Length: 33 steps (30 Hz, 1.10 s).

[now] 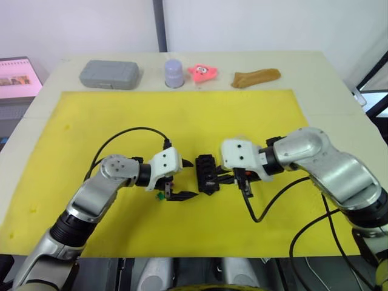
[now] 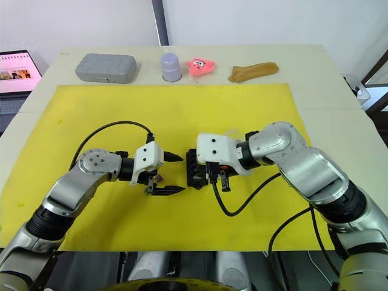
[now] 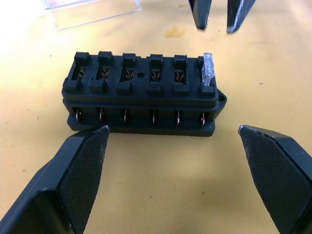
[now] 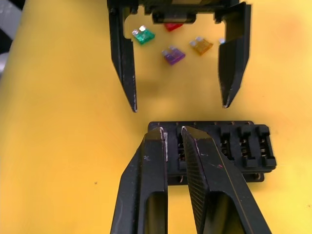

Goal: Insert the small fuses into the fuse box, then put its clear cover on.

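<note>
The black ribbed plastic fuse box point(image 3: 141, 95) lies mid-mat on the yellow foam sheet point(image 1: 182, 115) covering the tabletop, one pale translucent blade fuse point(image 3: 208, 68) seated in its end slot. The right hand point(image 4: 171, 134) hovers near that fuse with nearly closed textured fingers; the left hand point(image 3: 173, 134) faces the box, spread wide. Four loose fuses – green point(image 4: 143, 35), red point(image 4: 172, 26), purple point(image 4: 173, 55), amber point(image 4: 201, 46) – lie beneath the left hand, and the clear rectangular cover point(image 3: 92, 10) rests beyond the box

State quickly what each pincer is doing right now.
Left pincer: open, holding nothing, beside the fuse box.
Right pincer: nearly shut at the box's end slot, by a clear fuse.
</note>
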Each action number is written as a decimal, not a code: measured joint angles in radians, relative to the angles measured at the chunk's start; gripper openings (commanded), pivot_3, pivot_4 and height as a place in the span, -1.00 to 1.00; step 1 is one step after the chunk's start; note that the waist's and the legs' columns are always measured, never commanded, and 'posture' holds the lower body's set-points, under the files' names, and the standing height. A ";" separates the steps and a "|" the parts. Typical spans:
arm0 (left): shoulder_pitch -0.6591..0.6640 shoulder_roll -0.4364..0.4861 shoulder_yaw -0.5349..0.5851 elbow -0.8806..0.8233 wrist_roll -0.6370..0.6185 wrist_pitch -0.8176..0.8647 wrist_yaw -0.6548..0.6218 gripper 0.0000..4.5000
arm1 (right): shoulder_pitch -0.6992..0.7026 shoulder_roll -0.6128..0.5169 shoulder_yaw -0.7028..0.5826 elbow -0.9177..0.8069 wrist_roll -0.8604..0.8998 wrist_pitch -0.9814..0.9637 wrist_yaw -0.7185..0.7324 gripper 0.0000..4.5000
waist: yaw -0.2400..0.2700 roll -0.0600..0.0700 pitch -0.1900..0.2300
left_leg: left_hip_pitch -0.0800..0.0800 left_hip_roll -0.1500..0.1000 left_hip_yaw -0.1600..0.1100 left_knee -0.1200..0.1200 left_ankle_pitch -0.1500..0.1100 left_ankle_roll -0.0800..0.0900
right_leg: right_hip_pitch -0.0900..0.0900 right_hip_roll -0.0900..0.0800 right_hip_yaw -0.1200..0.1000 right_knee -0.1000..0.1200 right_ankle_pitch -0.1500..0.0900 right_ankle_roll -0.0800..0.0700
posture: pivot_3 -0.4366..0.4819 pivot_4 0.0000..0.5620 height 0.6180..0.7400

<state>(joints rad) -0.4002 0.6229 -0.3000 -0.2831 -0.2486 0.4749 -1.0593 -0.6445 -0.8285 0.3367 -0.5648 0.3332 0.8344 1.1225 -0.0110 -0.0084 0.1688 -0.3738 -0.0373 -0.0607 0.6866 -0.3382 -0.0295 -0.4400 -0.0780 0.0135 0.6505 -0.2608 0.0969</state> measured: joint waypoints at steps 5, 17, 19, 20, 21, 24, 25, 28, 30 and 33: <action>-0.001 -0.002 0.000 0.009 0.001 -0.001 -0.001 1.00 | 0.070 0.016 -0.029 0.007 0.007 -0.060 -0.024 -0.98 | 0.000 0.000 0.000 | 0.000 0.000 0.000 0.000 0.000 0.000 | 0.000 0.000 0.000 0.000 0.000 0.000 | -0.05 -0.47 1.00; -0.023 -0.005 0.000 0.021 0.001 -0.001 -0.002 1.00 | 0.126 0.022 -0.004 0.051 -0.028 -0.121 -0.056 -0.98 | 0.000 0.000 0.000 | 0.000 0.000 0.000 0.000 0.000 0.000 | 0.000 0.000 0.000 0.000 0.000 0.000 | -0.05 -0.47 1.00; -0.025 -0.005 0.000 0.026 0.001 -0.001 -0.001 1.00 | 0.127 0.022 0.000 0.052 -0.030 -0.122 -0.055 -0.98 | 0.000 0.000 0.000 | 0.000 0.000 0.000 0.000 0.000 0.000 | 0.000 0.000 0.000 0.000 0.000 0.000 | -0.05 -0.47 1.00; -0.025 -0.005 0.000 0.026 0.001 -0.001 -0.001 1.00 | 0.127 0.022 0.000 0.054 -0.032 -0.122 -0.054 -0.98 | 0.000 0.000 0.000 | 0.000 0.000 0.000 0.000 0.000 0.000 | 0.000 0.000 0.000 0.000 0.000 0.000 | -0.05 -0.47 1.00; -0.025 -0.005 0.000 0.026 0.001 -0.001 -0.001 1.00 | 0.128 0.022 0.001 0.058 -0.034 -0.124 -0.054 -0.98 | 0.000 0.000 0.000 | 0.000 0.000 0.000 0.000 0.000 0.000 | 0.000 0.000 0.000 0.000 0.000 0.000 | -0.05 -0.47 1.00; -0.025 -0.005 0.000 0.026 0.001 -0.001 -0.001 1.00 | 0.140 0.022 0.003 0.071 -0.037 -0.132 -0.054 -0.98 | 0.000 0.000 0.000 | 0.000 0.000 0.000 0.000 0.000 0.000 | 0.000 0.000 0.000 0.000 0.000 0.000 | -0.05 -0.47 1.00; -0.025 -0.005 0.000 0.026 0.001 -0.001 -0.001 1.00 | 0.141 0.022 0.004 0.075 -0.040 -0.139 -0.054 -0.98 | 0.000 0.000 0.000 | 0.000 0.000 0.000 0.000 0.000 0.000 | 0.000 0.000 0.000 0.000 0.000 0.000 | -0.05 -0.47 1.00; -0.025 -0.005 0.000 0.026 0.001 0.000 -0.001 1.00 | 0.154 0.021 0.014 0.083 -0.059 -0.170 -0.054 -0.98 | 0.000 0.000 0.000 | 0.000 0.000 0.000 0.000 0.000 0.000 | 0.000 0.000 0.000 0.000 0.000 0.000 | -0.05 -0.47 1.00; -0.025 -0.005 0.000 0.026 0.001 0.001 -0.001 1.00 | 0.160 0.021 0.023 0.088 -0.076 -0.196 -0.053 -0.98 | 0.000 0.000 0.000 | 0.001 0.000 0.000 0.000 0.000 0.000 | 0.001 0.000 0.000 0.000 0.000 0.000 | -0.05 -0.47 1.00; -0.025 -0.005 0.000 0.026 0.001 0.001 -0.001 1.00 | 0.166 0.020 0.032 0.098 -0.087 -0.228 -0.051 -0.98 | 0.000 0.000 0.000 | 0.002 0.000 0.000 0.000 0.000 0.000 | 0.002 0.000 0.000 0.000 0.000 0.000 | -0.05 -0.47 1.00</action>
<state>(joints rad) -0.4255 0.6178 -0.3001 -0.2571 -0.2478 0.4762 -1.0599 -0.4783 -0.8082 0.3689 -0.4669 0.2464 0.6062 1.0713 -0.0114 -0.0087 0.1684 -0.3721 -0.0373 -0.0608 0.6868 -0.3382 -0.0297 -0.4381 -0.0777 0.0133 0.6506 -0.2608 0.0970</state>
